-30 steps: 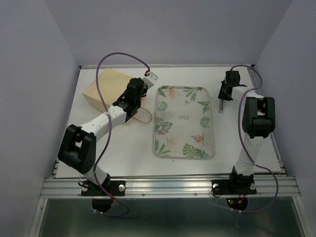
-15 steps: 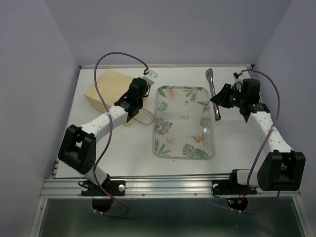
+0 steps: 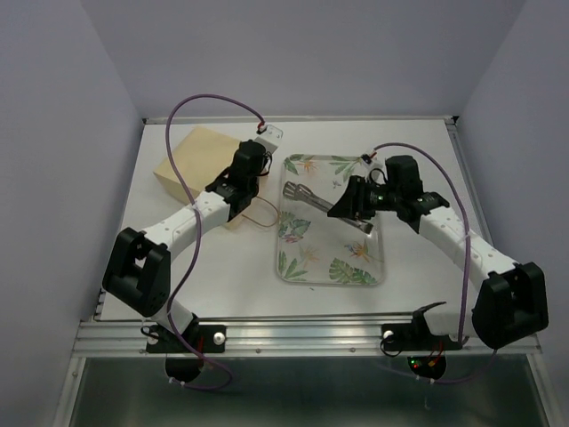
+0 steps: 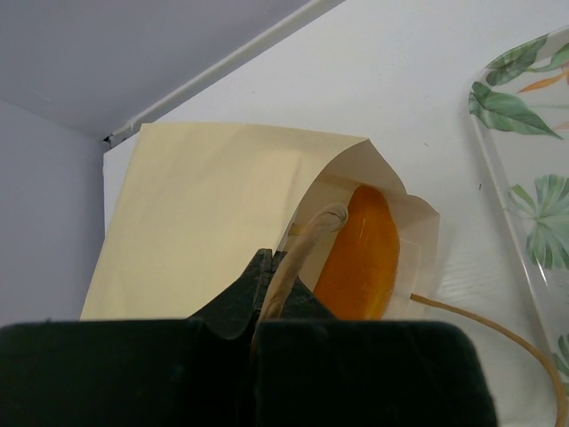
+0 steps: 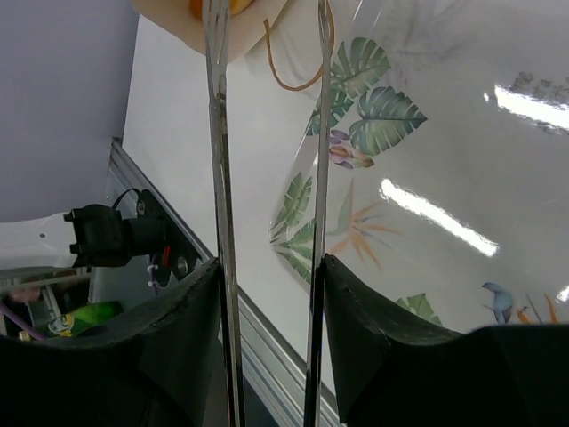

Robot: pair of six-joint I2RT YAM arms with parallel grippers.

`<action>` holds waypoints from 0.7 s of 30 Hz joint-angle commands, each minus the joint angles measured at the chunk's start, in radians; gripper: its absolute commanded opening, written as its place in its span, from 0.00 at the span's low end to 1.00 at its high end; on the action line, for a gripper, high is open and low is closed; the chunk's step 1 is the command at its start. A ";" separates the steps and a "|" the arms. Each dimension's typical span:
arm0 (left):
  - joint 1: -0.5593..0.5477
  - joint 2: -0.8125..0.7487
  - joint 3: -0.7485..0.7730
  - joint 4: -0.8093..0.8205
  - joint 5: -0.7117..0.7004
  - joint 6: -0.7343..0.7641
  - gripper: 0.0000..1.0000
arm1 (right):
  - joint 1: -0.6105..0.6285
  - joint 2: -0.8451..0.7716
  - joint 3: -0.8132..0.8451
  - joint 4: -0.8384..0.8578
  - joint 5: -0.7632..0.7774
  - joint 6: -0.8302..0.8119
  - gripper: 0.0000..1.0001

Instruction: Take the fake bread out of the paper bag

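The tan paper bag (image 3: 191,157) lies on its side at the back left, its mouth facing the tray. My left gripper (image 3: 247,167) is shut on one of its brown loop handles (image 4: 307,233) at the mouth. In the left wrist view, one glossy orange piece of fake bread (image 4: 360,253) shows inside the open bag (image 4: 204,213); the other pieces are hidden. My right gripper (image 3: 353,199) is half open around metal tongs (image 3: 309,195) over the tray. The tongs' two arms (image 5: 216,133) stand apart and point at the bag mouth (image 5: 227,36).
A leaf-patterned white tray (image 3: 331,267) lies in the middle of the table, below the tongs (image 5: 427,133). The bag's second loop handle (image 3: 259,213) lies loose on the table between the bag and the tray. The walls stand close on the left, right and back.
My right arm has swung left from the table's right side, carrying the tongs over the tray toward the bag. My left gripper stays on the bag handle.
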 commanded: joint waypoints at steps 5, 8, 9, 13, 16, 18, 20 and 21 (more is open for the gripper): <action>-0.020 -0.051 0.042 0.039 -0.046 -0.057 0.00 | 0.139 0.163 0.033 0.276 0.024 0.209 0.55; -0.026 -0.041 0.043 0.037 -0.044 -0.063 0.00 | 0.180 0.220 0.073 0.360 0.039 0.261 0.56; -0.029 -0.038 0.043 0.037 -0.046 -0.063 0.00 | 0.191 0.238 0.089 0.368 0.054 0.275 0.56; -0.035 -0.028 0.046 0.030 -0.067 -0.066 0.00 | 0.234 0.332 0.153 0.361 0.116 0.327 0.60; -0.037 -0.028 0.045 0.025 -0.073 -0.071 0.00 | 0.254 0.367 0.176 0.388 0.148 0.366 0.61; -0.038 -0.035 0.037 0.025 -0.070 -0.077 0.00 | 0.265 0.398 0.190 0.405 0.168 0.395 0.60; -0.040 -0.041 0.030 0.025 -0.063 -0.078 0.00 | 0.265 0.432 0.202 0.442 0.172 0.410 0.60; -0.042 -0.042 0.028 0.025 -0.063 -0.078 0.00 | 0.265 0.447 0.225 0.442 0.169 0.421 0.60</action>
